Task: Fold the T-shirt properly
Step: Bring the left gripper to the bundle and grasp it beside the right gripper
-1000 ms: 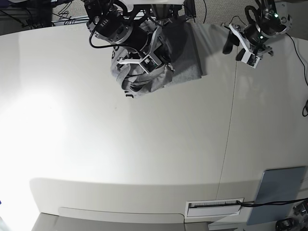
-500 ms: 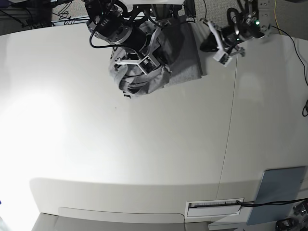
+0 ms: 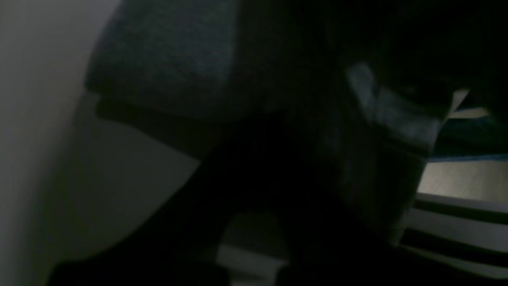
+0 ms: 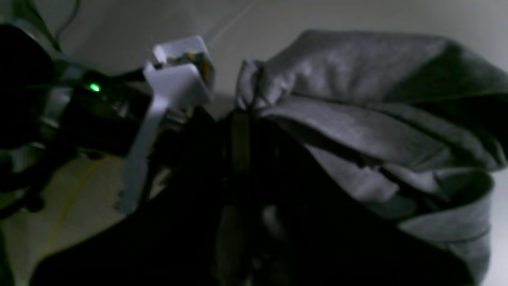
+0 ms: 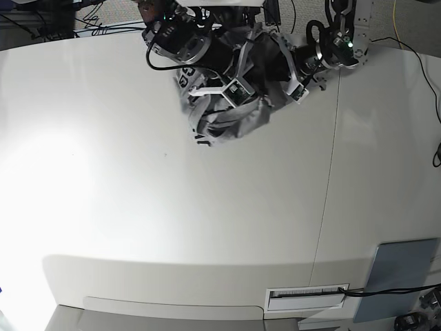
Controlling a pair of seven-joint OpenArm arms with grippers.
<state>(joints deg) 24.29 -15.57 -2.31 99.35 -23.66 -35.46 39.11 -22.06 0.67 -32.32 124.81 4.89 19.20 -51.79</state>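
Note:
The grey T-shirt (image 5: 231, 117) is a bunched heap at the back middle of the white table, with black print showing on a fold at its left. My right gripper (image 5: 241, 86) comes in from the back left and is shut on the T-shirt; in the right wrist view a pinched wad of the T-shirt (image 4: 254, 85) sits at its dark fingertips. My left gripper (image 5: 284, 69) reaches in from the right, shut, against the cloth's right edge. The left wrist view is dark, showing grey cloth (image 3: 158, 59), with the table at left and pale slats at right; whether it grips fabric is hidden.
The table (image 5: 172, 207) has a seam (image 5: 331, 172) running front to back on the right. A blue-grey panel (image 5: 400, 276) and a white slotted strip (image 5: 306, 296) lie at the front right. Cables hang behind the back edge.
The right arm has shifted the T-shirt slightly rightward, and the flat part is now bunched. The left arm swung left from open table to the cloth's right edge, its jaws closing on the way.

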